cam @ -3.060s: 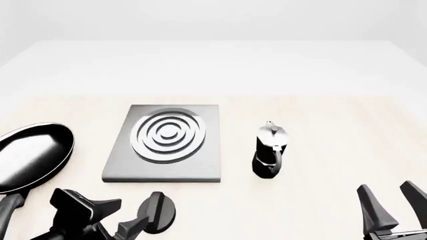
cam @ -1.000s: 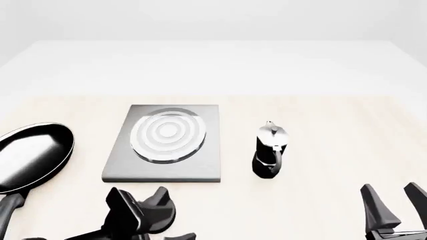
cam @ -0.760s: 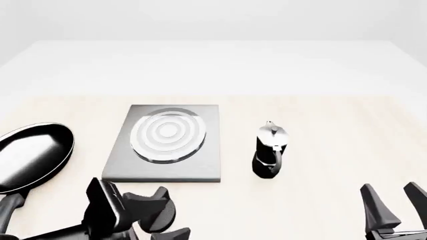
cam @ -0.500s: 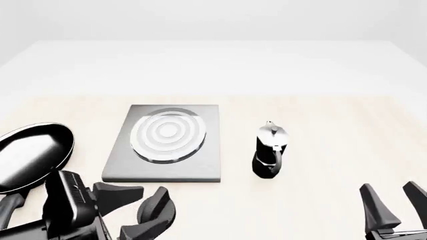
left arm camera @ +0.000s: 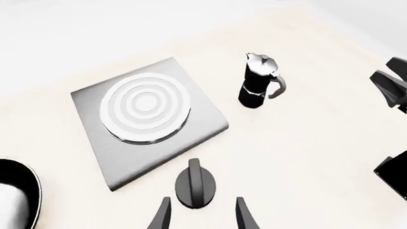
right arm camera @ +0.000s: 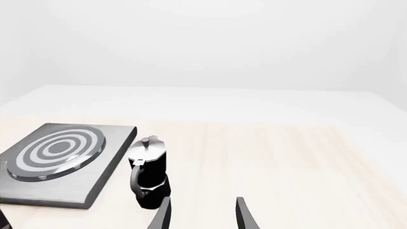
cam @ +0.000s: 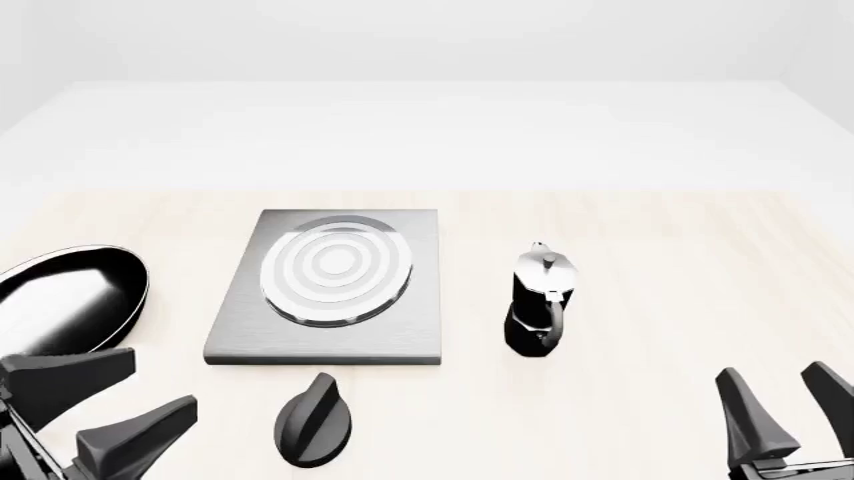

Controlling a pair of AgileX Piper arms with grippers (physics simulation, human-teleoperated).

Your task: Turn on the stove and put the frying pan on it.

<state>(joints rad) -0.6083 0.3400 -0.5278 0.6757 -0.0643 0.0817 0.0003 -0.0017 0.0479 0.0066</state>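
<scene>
The stove (cam: pixel 400 330) is a grey slab mid-table with pale concentric rings (cam: pixel 334 268); its black oval knob (cam: pixel 314 421) lies apart in front of it. The glossy black frying pan (cam: pixel 67 305) rests at the far left, its handle hidden behind my left gripper (cam: pixel 163 380). That gripper is open, left of the knob and near the pan's front edge, holding nothing. In the left wrist view the knob (left arm camera: pixel 195 183) sits just ahead of the open fingers (left arm camera: pixel 164 214), beside the stove (left arm camera: pixel 159 152) and a sliver of pan (left arm camera: pixel 16 195). My right gripper (cam: pixel 771 370) stands open and empty at the front right.
A small black-and-silver moka pot (cam: pixel 541 300) stands upright right of the stove; it also shows in the right wrist view as the moka pot (right arm camera: pixel 149 171), next to the stove (right arm camera: pixel 95 183). Pale wooden tabletop (cam: pixel 667 260) stretches between the pot and my right gripper.
My left gripper has swung left, away from the knob and toward the pan's handle. The burner rings turned from dark-grooved to pale earlier on. The right gripper has stayed put.
</scene>
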